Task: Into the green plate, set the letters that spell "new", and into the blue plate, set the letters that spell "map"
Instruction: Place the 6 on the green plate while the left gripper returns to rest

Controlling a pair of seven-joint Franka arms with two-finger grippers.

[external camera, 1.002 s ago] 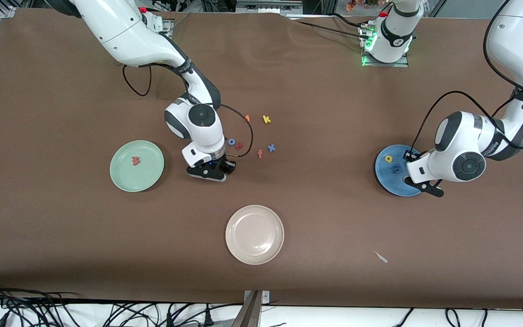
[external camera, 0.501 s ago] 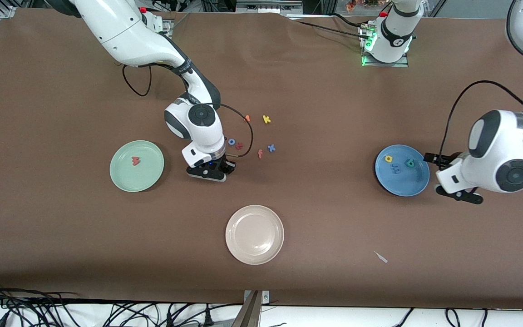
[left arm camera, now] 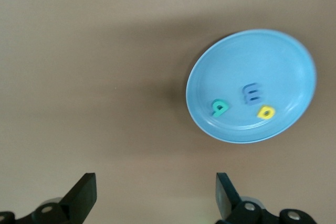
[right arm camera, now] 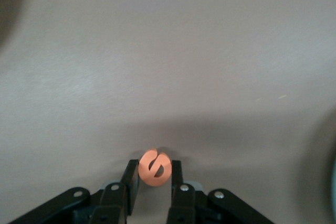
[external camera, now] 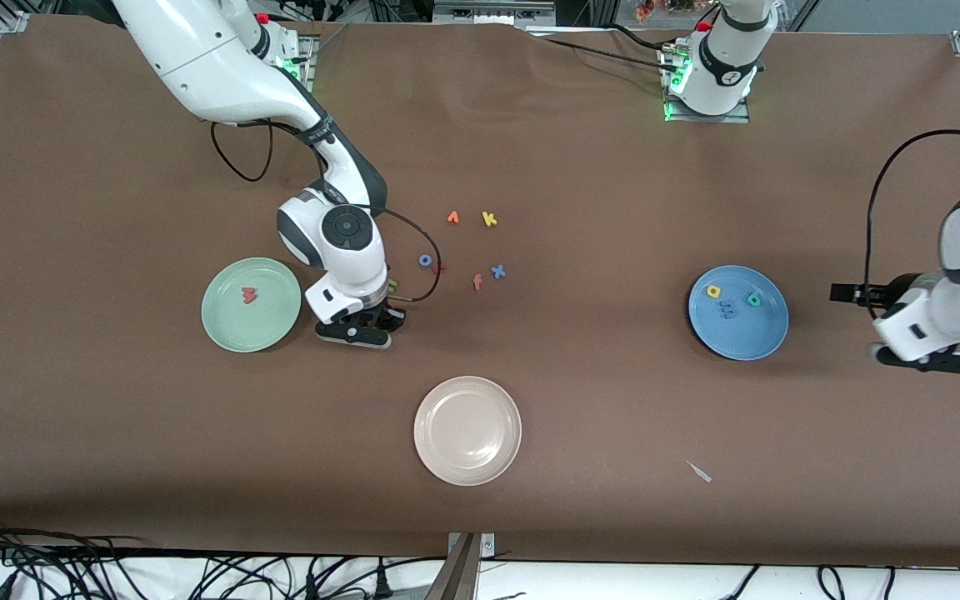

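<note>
Right gripper (right arm camera: 154, 179): clamped on the orange "e" (right arm camera: 155, 168), the letter pinched between the two fingertips. In the front view it hangs over bare table between the green plate and the loose letters, close to the plate's rim.

Left gripper (left arm camera: 153, 198): fingers spread wide, nothing between them. It is over bare table at the left arm's end, just off the blue plate's edge.

Green plate (external camera: 230, 325): toward the right arm's end of the table. The salmon-red "w" (external camera: 249, 294) lies in it, alone.

Blue plate (external camera: 738, 342): toward the left arm's end. It holds the yellow "a" (external camera: 713, 292), the blue "m" (external camera: 727, 310) and the teal "p" (external camera: 752, 298), lying close together but apart from one another.

Olive-green "n" (external camera: 392, 286): only a sliver shows, beside the right arm's wrist; whether it lies flat cannot be told.

Loose letters: blue "o" (external camera: 425, 260) with a small red piece (external camera: 439, 268) just beside it; salmon "f" (external camera: 477, 282) and blue "x" (external camera: 497, 271) near each other; yellow "k" (external camera: 489, 218) and a small orange piece (external camera: 452, 217) farther from the front camera than those.

Beige plate (external camera: 467, 430): nearer the front camera than the loose letters, nothing in it.

White scrap (external camera: 700, 472): on the table, nearer the front camera than the blue plate.
</note>
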